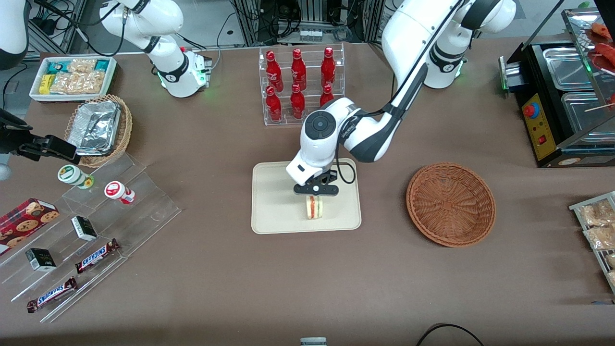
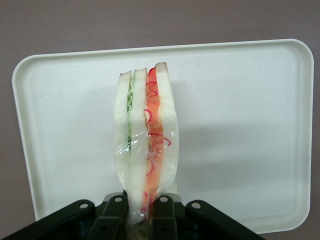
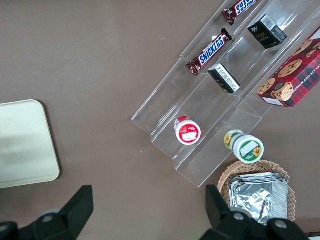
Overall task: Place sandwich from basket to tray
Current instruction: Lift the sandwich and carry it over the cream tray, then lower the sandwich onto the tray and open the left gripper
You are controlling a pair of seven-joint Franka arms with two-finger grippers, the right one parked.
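The clear-wrapped sandwich [image 1: 314, 207] [image 2: 146, 135], white bread with red and green filling, hangs cut edge down over the cream tray [image 1: 274, 206] [image 2: 240, 125]. My left gripper [image 1: 315, 193] [image 2: 142, 212] is shut on its upper end, directly above the tray's nearer half. I cannot tell whether the sandwich's lower edge touches the tray. The round reddish-brown basket [image 1: 450, 203] lies empty on the table, toward the working arm's end, apart from the tray. A corner of the tray [image 3: 25, 145] also shows in the right wrist view.
A clear rack of red bottles [image 1: 300, 84] stands farther from the camera than the tray. A tan wicker basket with foil containers [image 1: 98, 129] and stepped acrylic shelves with snacks [image 1: 91, 226] lie toward the parked arm's end. A black warmer [image 1: 562, 101] stands at the working arm's end.
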